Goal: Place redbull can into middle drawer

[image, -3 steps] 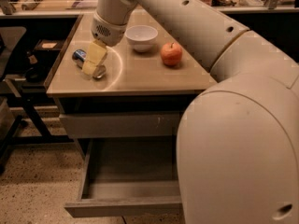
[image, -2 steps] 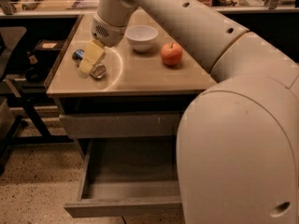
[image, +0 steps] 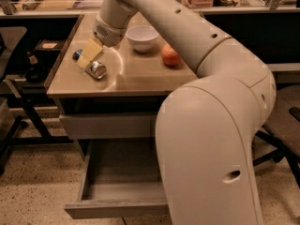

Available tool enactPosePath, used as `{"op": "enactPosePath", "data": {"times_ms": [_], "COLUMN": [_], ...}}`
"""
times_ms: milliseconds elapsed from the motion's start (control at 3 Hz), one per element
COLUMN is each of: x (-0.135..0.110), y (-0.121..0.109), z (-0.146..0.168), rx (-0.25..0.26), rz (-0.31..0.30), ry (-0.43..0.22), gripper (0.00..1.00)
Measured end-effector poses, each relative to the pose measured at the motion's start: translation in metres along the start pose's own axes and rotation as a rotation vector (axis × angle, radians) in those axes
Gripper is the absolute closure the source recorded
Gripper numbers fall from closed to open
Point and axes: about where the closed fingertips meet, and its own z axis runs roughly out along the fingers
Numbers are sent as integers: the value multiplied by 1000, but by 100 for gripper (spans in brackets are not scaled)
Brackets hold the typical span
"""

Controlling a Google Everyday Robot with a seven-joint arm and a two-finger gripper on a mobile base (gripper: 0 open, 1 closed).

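The redbull can [image: 97, 70] lies on its side on the tan tabletop [image: 140, 78], near the left front, with its shiny silver end facing me. My gripper [image: 89, 55] reaches down from the big white arm and sits right over the can's far half, covering part of it. The can rests on the table. Below the tabletop, the middle drawer [image: 112, 209] is pulled out and open, and its grey tray interior shows nothing in it. The arm's large body hides the drawer's right part.
A white bowl [image: 143, 36] and an orange-red apple [image: 171, 55] stand on the tabletop behind and right of the can. A shut grey drawer front [image: 108, 125] sits just under the top. Dark chairs stand at the left [image: 11, 36] and the right [image: 281, 125].
Nothing clear: my gripper stays over the can, and the can lies in the same spot on the table.
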Motion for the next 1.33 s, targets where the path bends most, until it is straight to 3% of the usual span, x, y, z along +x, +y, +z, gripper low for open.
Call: {"op": "enactPosePath", "data": {"times_ms": [333,667,1333], "x": [1,-14,-18], "y": [0,39,34], "z": [0,-2,8], "rx": [6,-29,-40], "rz": [1,-11,3], "ry": [2,-42,-46], "gripper": [0,0,0]}}
